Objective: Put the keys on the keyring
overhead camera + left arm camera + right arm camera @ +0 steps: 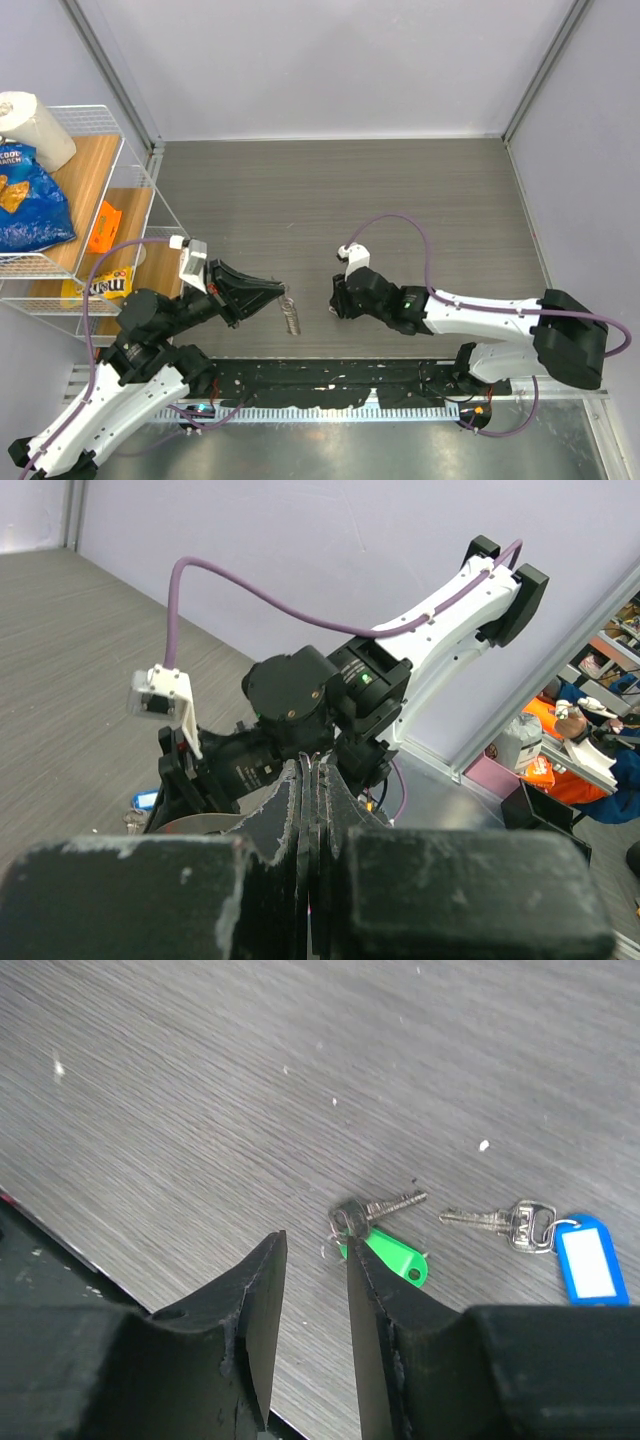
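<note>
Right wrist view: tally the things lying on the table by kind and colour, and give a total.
Silver keys: 2
Green tag: 1
Blue tag: 1
Total: 4

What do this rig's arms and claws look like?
Both are white shells with black joints: left arm, right arm. A purple cable loops along each. The left claw and right claw have black, wedge-shaped, scuffed fingers. A green light glows on the right wrist.
</note>
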Robot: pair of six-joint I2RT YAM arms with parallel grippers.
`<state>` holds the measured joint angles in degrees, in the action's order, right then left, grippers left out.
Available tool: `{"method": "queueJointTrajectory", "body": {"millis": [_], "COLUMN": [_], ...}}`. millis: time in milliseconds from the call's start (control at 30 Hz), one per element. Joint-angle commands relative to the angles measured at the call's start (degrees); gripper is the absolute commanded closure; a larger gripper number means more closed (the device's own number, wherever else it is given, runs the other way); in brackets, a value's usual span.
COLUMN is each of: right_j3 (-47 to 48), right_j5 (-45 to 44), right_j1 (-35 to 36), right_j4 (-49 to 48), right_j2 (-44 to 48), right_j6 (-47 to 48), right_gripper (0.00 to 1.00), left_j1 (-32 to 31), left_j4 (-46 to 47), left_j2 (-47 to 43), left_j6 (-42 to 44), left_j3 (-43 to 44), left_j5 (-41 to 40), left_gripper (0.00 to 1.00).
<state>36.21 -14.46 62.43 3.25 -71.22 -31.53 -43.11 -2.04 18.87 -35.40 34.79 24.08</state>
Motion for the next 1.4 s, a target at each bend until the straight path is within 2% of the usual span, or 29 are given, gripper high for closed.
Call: {"method": "queueJointTrajectory", "body": {"millis": [0,267,567,833,1200,1367], "right_j3": [-1.14,1.06,1.67,2.29,2.55,3.43], "right_j5": [0.04,-2.77,-7.69,-7.78,-9.01,-9.27], "right_j1": [0.93,5.24,6.03,6.3,6.73,7.61], "right_j4": [-1.57,-1.4,-2.28,-4.56,-4.48,-4.12], "right_j2": [-2.86,-8.05,-11.13,-13.06,-13.51,-13.15], "right_j6": [1.47,3.05,3.67,4.28,4.28,4.11], "right_gripper": [0.64,0.64,0.63,0.64,0.78,0.71], "left_j1": [-0.04,-0.04,-0.04,-0.04,-0.13,-0.04], "left_j4": [3.19,3.45,3.63,3.36,3.01,2.83], "left_j2": [0.64,1.34,1.78,1.96,2.04,1.87], "left_j6": [0.15,-0.11,-0.02,0.24,0.33,0.33], "left_j3": [0.55,0.63,0.72,0.63,0.99,0.9], "left_j5": [0.89,0.97,1.15,1.06,1.06,1.06], "left_gripper": [1.0,1.0,1.0,1.0,1.0,1.0]}}
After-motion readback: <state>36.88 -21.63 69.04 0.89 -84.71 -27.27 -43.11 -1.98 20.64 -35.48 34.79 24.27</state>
